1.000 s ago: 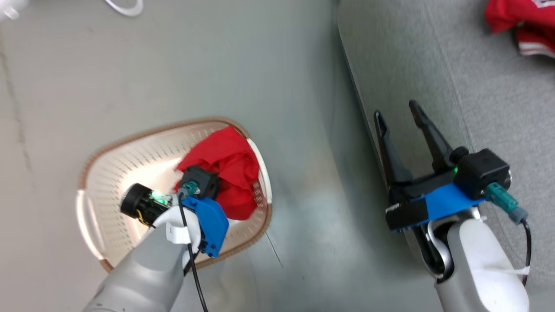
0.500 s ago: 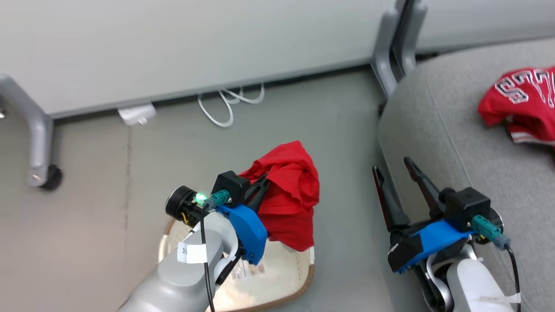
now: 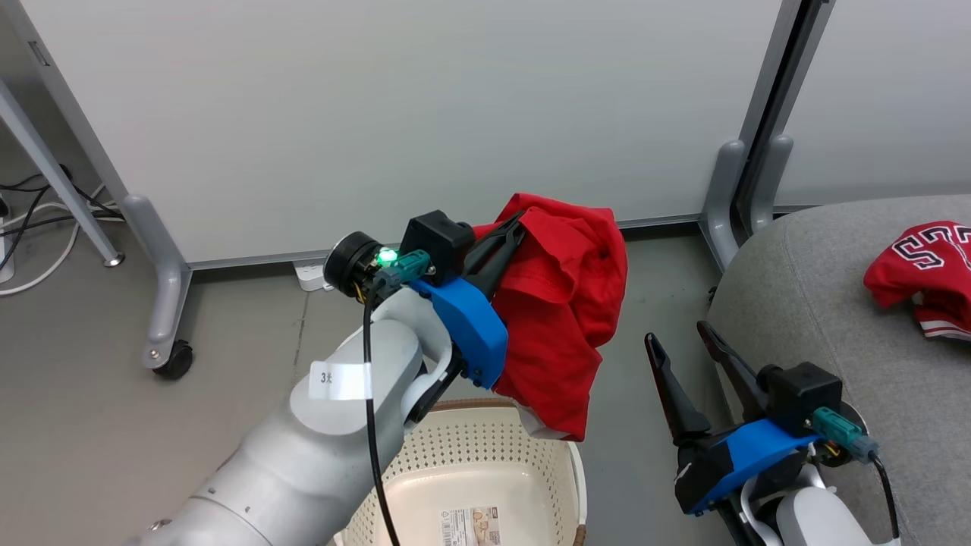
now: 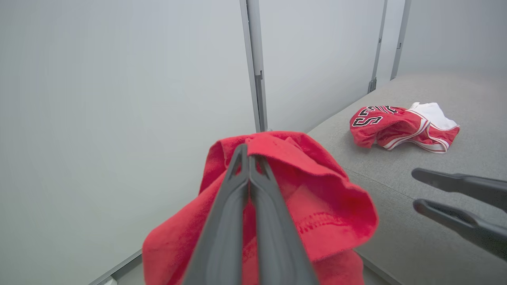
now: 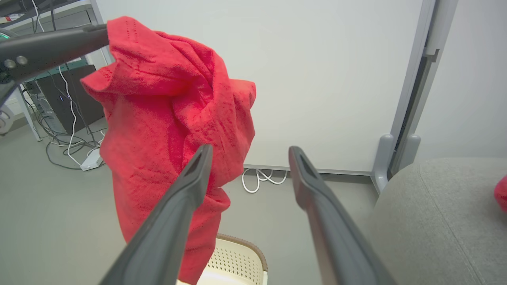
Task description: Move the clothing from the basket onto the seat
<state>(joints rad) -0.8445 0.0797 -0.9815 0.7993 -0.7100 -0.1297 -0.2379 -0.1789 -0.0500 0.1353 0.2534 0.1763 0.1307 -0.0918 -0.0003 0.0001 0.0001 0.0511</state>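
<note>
Nearest, at the centre of the floor, stands the cream-white perforated plastic laundry basket with its brown woven-look rim, a printed label on its bare bottom. To its right the right gripper hovers with its two long dark fingers spread wide, holding nothing, just beside the near left edge of the large grey fabric sofa.

Above the basket's far right rim, the left gripper has its fingers pressed together on a fold of the plain red fabric garment — the cloth drapes from the tips and hangs down in a crumpled bundle. Whether its lower hem touches the rim cannot be told.

Farther right, on the sofa's seat, lies the red sports jersey with black-and-white lettering and white striped trim — well apart from both grippers.

Farthest stands a pale partition panel on grey feet, one with a black castor at the left, and loose cables lie on the floor at the far left.
</note>
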